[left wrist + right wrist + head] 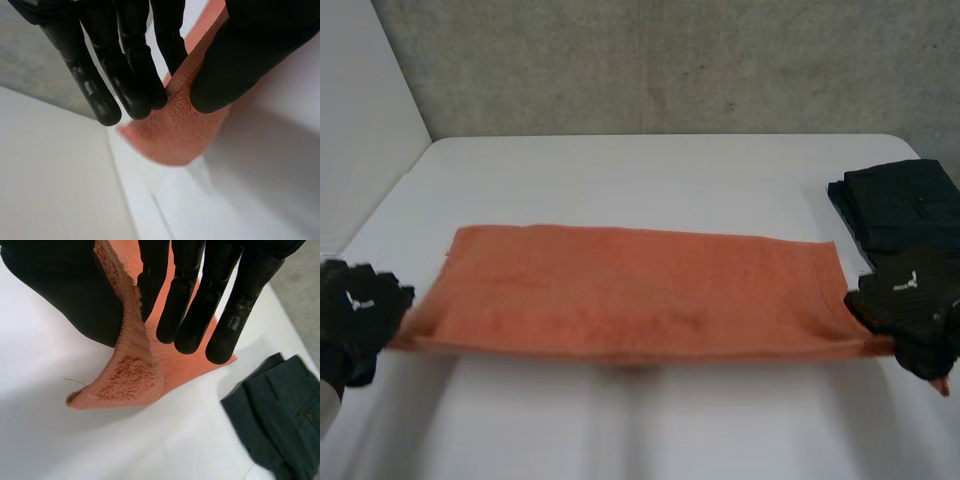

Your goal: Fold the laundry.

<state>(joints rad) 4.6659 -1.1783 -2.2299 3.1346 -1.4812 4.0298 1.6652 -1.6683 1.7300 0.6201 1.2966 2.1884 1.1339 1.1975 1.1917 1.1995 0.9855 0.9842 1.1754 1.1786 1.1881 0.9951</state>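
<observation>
Soft, even light, diffuse grey shadow on the white table (620,175) beneath the raised towel (630,290)

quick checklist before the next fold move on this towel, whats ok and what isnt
1. Left hand pinching one end of the towel: ok.
2. Right hand pinching the other end: ok.
3. Towel spread flat between the hands, no bunching: ok.
4. Table beyond the towel bare for the fold: ok.
5. Dark garment apart from the towel: ok.
6. Towel layers lined up at the near edge: cannot tell.
</observation>
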